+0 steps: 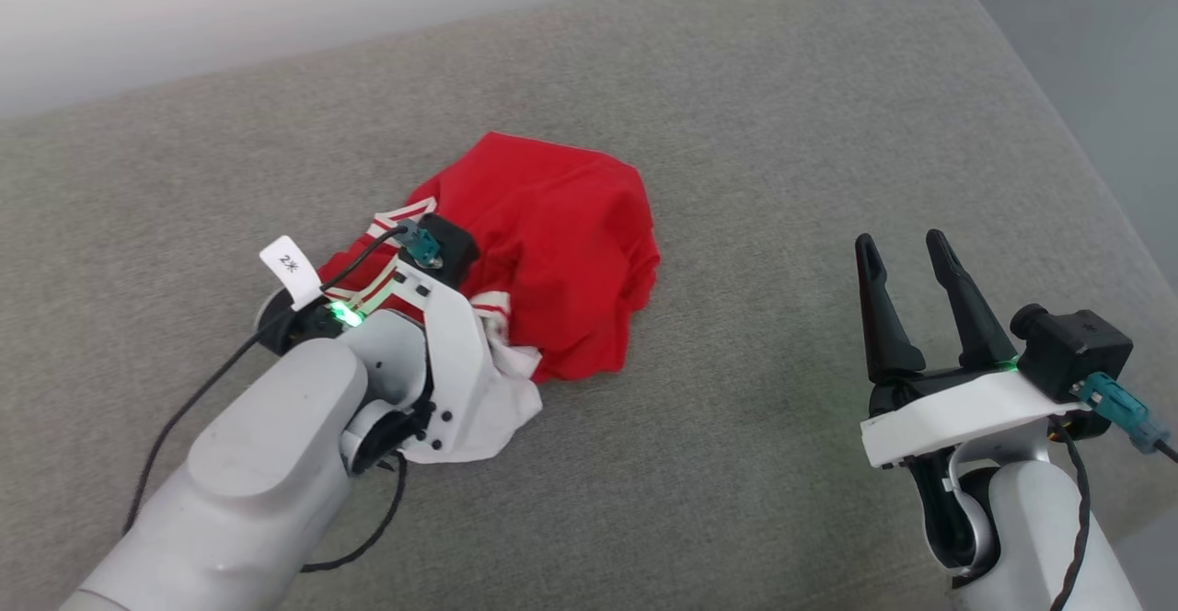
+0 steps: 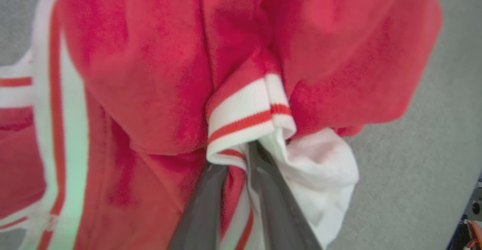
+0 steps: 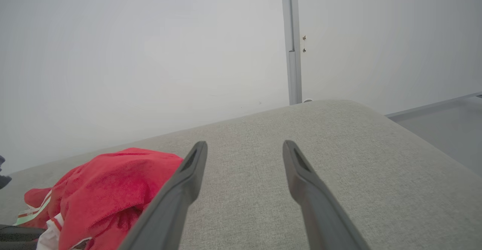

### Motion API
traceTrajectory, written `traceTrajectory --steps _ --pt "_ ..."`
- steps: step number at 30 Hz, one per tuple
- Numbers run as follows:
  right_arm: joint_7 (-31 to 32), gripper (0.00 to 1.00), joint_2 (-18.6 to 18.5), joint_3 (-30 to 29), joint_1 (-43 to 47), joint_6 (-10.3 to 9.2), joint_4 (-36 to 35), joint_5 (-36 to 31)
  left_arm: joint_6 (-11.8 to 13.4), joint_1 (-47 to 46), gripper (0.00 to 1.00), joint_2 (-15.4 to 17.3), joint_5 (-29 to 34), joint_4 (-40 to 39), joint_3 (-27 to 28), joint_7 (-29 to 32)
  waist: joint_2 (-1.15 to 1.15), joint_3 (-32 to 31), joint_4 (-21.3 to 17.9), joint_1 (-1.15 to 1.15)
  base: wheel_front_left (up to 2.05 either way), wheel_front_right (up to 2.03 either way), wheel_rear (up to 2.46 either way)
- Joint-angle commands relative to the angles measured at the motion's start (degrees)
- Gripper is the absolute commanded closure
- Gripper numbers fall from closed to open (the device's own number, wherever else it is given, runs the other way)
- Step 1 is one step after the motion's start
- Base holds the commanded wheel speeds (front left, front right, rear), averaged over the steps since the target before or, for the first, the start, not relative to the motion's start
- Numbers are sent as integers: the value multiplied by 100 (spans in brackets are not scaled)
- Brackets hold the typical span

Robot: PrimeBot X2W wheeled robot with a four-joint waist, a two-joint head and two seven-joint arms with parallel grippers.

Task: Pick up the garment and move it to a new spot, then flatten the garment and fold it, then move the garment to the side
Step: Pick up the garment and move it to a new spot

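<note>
The garment (image 1: 561, 224) lies bunched in a heap on the grey cushion (image 1: 791, 96), red body uppermost, with a white sleeve and striped trim at its near left. My left gripper (image 2: 235, 154) points down into that near edge. Its two fingers stand close together with a fold of white sleeve and red-and-white trim (image 2: 248, 110) pinched between them, and the tips are buried in the cloth. My right gripper (image 1: 906, 252) hovers open over bare cushion to the right, a good way from the garment (image 3: 113, 182), with nothing between its fingers (image 3: 188, 174).
The cushion's rounded right edge (image 1: 1086, 160) drops to a pale floor (image 1: 1123, 31). A white wall (image 3: 150, 54) with a vertical grey strip (image 3: 293, 54) stands behind. A black cable with a paper tag (image 1: 290, 266) runs along my left wrist.
</note>
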Motion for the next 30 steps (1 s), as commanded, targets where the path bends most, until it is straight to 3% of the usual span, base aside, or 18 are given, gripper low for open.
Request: traceTrajectory --steps 1,8,14,23,30 --pt "-12 0 3 4 -22 -2 -6 -18 -41 77 0 -30 -94 5 -68 -15 0 -41 51 0 0 0 0" --pt "15 0 -167 -69 110 -2 -100 -97 -29 -27 0 246 -368 -479 -6 -599 0 -282 409 0 0 0 0" --pt "63 0 -289 -227 246 -2 -210 -164 82 190 0 533 -310 -947 306 -1441 0 -546 776 0 0 0 0" --pt "127 0 -384 -520 515 -2 -335 -150 487 909 0 1020 -291 -1585 867 -2771 0 -1002 1246 0 0 0 0" --pt "201 0 -414 -674 760 -2 -410 -241 971 1682 0 1319 -312 -2142 1291 -3666 0 -1313 1515 0 0 0 0"
